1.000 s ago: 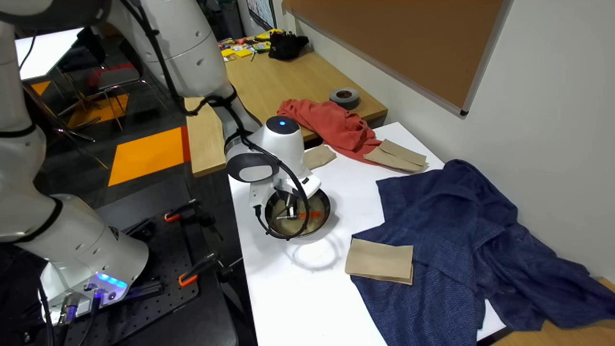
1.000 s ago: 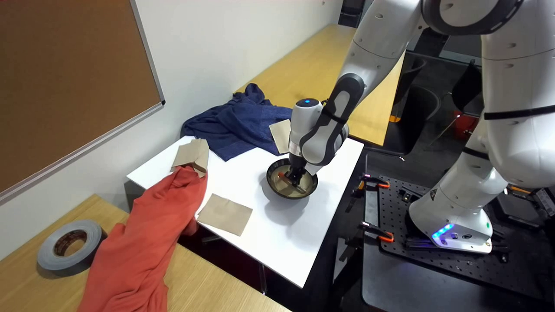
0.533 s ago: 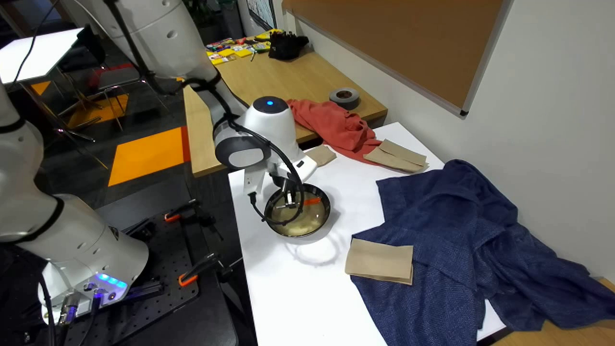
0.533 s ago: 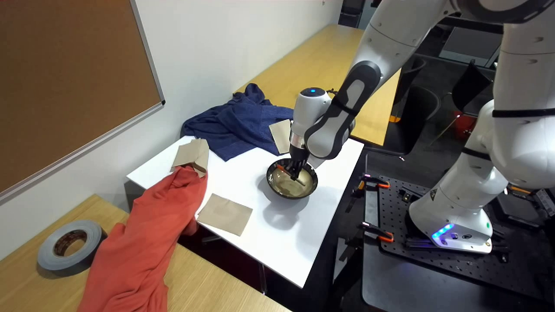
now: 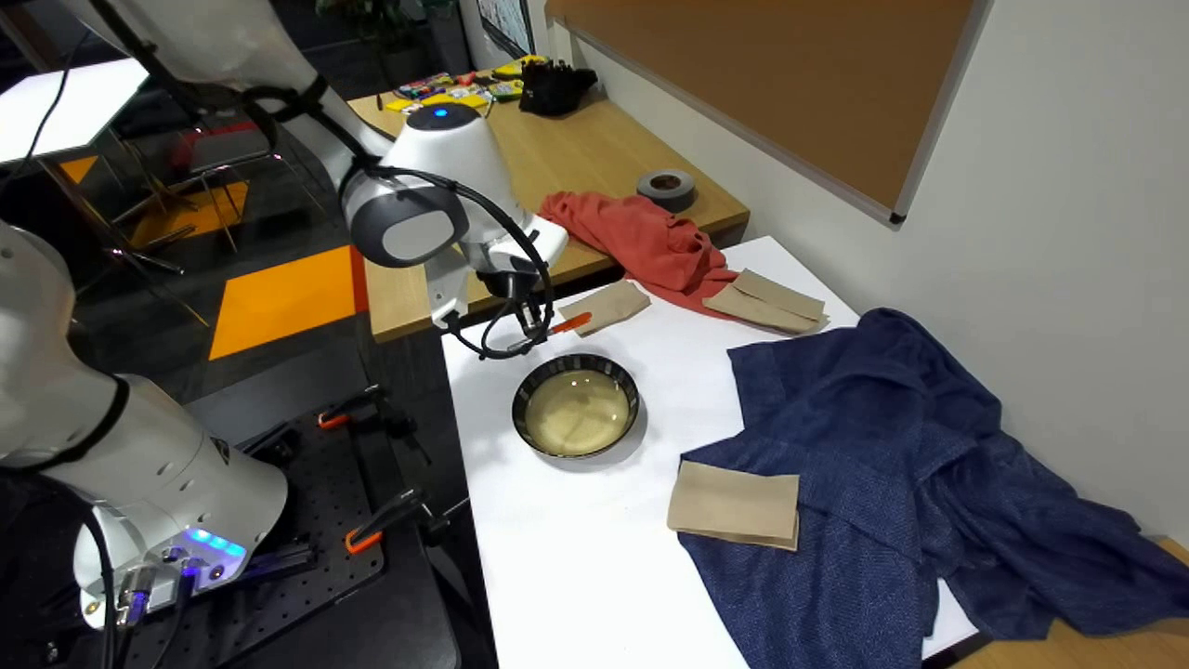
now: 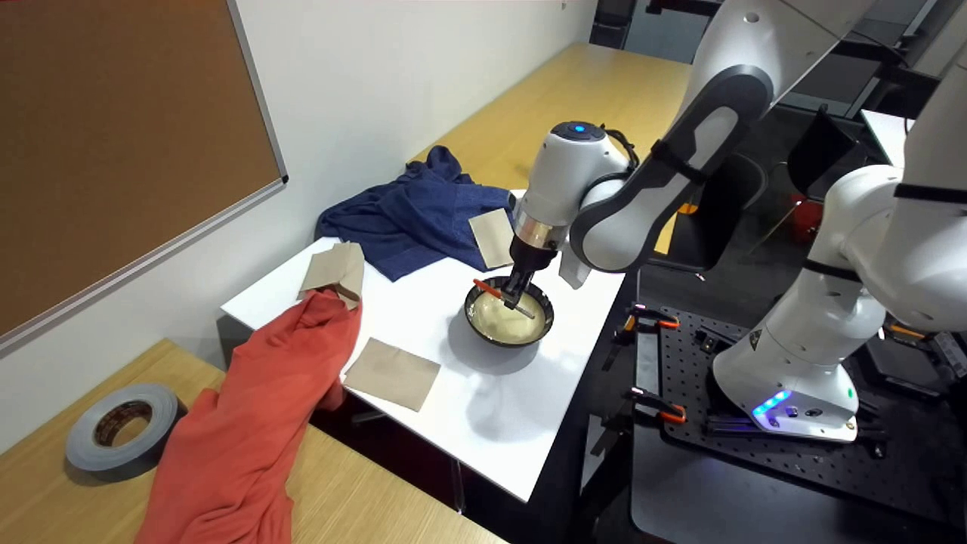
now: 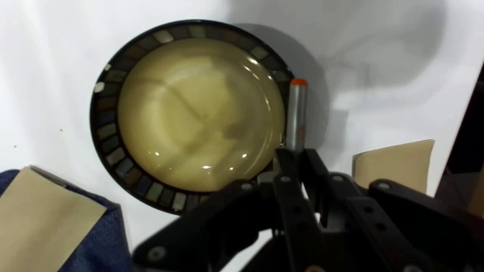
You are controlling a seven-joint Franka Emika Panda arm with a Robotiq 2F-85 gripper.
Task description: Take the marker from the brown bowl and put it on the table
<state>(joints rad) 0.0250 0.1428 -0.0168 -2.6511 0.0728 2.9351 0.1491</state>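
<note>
Here, in the wrist view, the gripper (image 7: 297,154), pinched narrow around the marker (image 7: 297,113), holds it up clear of the brown bowl (image 7: 177,117), orange-tipped silver end toward twelve o'clock. Below, on the white table (image 7: 41,71), the bowl stands at ten o'clock from the gripper, a tan sheet (image 7: 397,166) at three, blue cloth (image 7: 106,238) at eight.

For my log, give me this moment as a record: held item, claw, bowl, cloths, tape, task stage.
Held item: marker, orange-red and silver, in the air
Held by: claw, shut on it
Container: brown bowl, upright on the white table
Cloths: navy cloth, partly on the white table; red cloth, from the white table onto a wooden table
Tape: grey roll on that wooden table
Task stage: marker out of the brown bowl, not yet on the white table
</note>
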